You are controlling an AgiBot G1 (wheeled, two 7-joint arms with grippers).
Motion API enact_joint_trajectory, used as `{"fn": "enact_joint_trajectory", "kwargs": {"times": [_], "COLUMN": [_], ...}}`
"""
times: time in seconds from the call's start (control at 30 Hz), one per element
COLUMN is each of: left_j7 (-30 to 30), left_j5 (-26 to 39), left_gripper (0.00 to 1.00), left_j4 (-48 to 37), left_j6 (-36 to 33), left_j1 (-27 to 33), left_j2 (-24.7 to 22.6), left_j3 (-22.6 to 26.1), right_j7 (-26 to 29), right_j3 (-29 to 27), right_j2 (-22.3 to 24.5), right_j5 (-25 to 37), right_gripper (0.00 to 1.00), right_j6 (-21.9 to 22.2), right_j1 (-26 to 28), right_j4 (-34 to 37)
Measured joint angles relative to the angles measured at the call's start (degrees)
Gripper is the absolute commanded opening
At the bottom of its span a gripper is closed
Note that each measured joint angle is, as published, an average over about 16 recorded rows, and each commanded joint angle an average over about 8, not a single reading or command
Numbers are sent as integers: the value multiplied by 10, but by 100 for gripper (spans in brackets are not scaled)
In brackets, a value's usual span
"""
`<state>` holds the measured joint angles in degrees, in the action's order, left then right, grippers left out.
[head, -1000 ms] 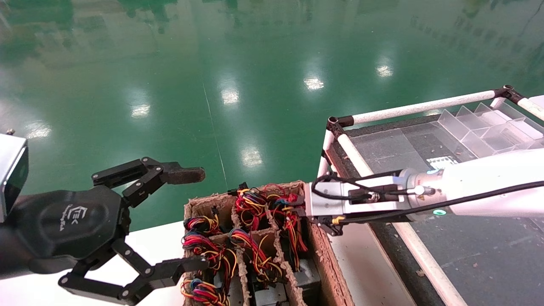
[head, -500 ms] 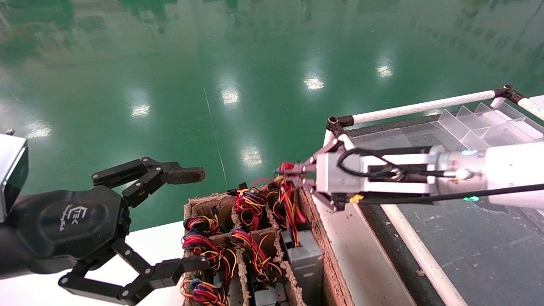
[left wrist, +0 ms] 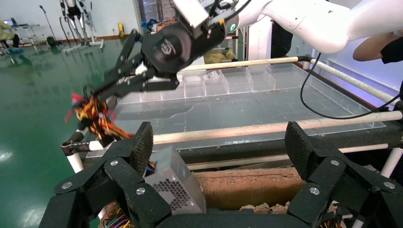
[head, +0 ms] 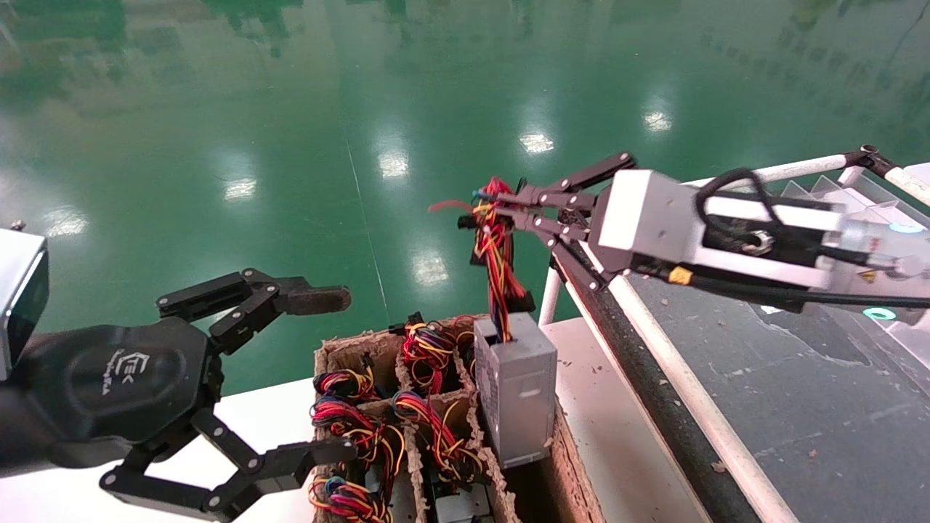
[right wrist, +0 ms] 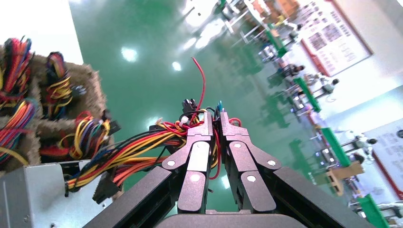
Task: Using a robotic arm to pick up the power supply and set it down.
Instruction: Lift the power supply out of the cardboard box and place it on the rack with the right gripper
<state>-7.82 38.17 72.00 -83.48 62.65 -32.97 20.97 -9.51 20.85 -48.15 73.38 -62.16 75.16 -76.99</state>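
Observation:
My right gripper is shut on the red, yellow and orange wire bundle of the power supply. The grey metal box hangs upright from these wires, its lower end still inside the far right cell of the cardboard crate. In the left wrist view the power supply shows its perforated side, tilted, below the right gripper. My left gripper stays open and holds nothing, left of the crate.
Other power supplies with coloured wire bundles fill the crate's remaining cells. A dark-topped rack with white tube rails stands to the right, carrying clear plastic dividers at its far end. The crate rests on a white table.
The right gripper has risen with the wire bundle, drawing the power supply up out of its crate cell. The left arm has not moved.

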Motion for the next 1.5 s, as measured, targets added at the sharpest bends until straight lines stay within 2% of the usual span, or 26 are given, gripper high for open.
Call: {"fn": "enact_joint_trajectory", "kwargs": {"times": [0.37,0.73,1.17,1.5], "left_j7": [0,0,0,0], "left_j5": [0,0,0,0], "left_gripper": [100,100,100,100], "left_j4": [0,0,0,0], "left_j6": [0,0,0,0], "left_j1": [0,0,0,0], "left_j2": [0,0,0,0], "left_j3": [0,0,0,0], "right_j7": [-48,-81,-149,-236], "right_j3": [-58,-91,-102,-106], "right_j2": [10,6,-12,-26], "right_j5": [-66,-90,-76,-58], "right_gripper": [0,0,0,0], "right_j6": [27,51,67,74], "right_j1": [-24,-13,36,80], "right_j4": [10,54,191,327]}}
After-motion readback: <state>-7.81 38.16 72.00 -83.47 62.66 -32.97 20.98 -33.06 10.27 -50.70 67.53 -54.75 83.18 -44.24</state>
